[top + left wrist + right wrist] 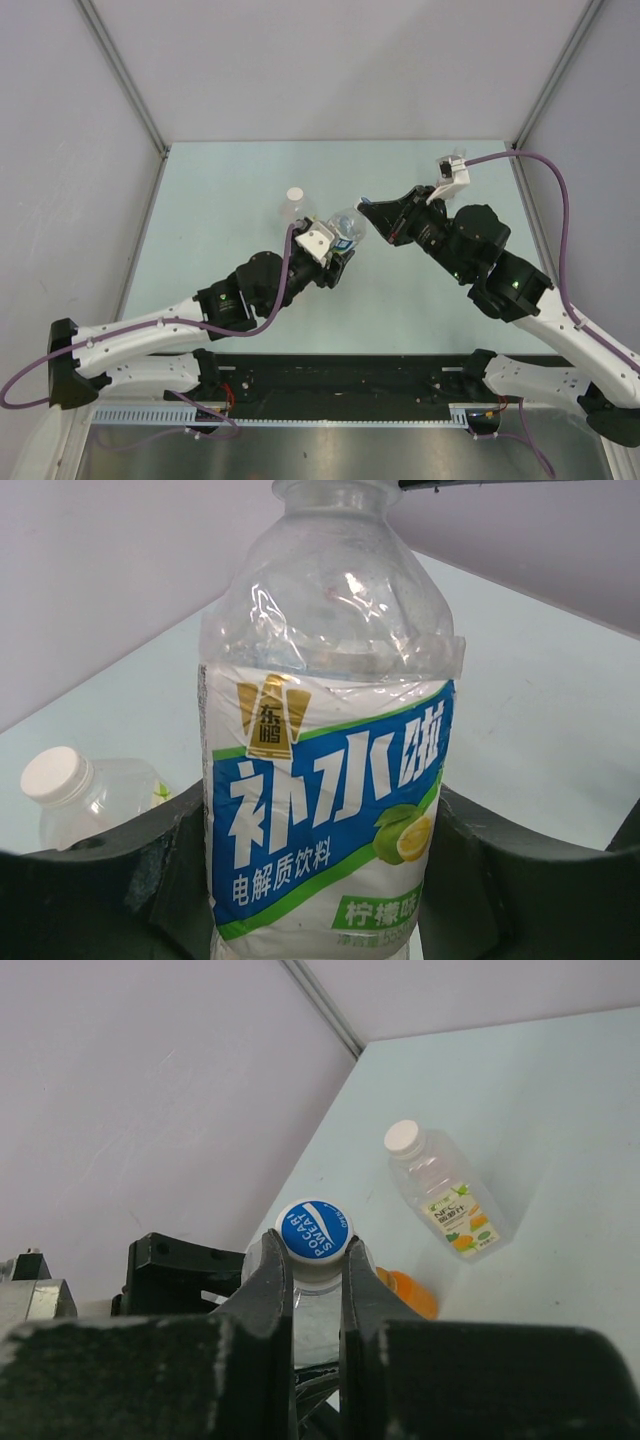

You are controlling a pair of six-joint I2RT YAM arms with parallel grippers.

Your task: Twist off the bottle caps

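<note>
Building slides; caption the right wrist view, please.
Right gripper grips the blue cap; a white-capped bottle sits beyond.

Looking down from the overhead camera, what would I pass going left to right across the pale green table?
First the small white-capped bottle → then the blue-labelled bottle → then the right hand, pinching that bottle's blue cap.

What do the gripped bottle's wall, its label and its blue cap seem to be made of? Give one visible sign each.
Bottle: thin clear plastic, glossy; see-through, creased, with highlights. Label: probably printed plastic film; smooth sheen. Blue cap: opaque hard plastic, likely; even colour, printed white mark.
</note>
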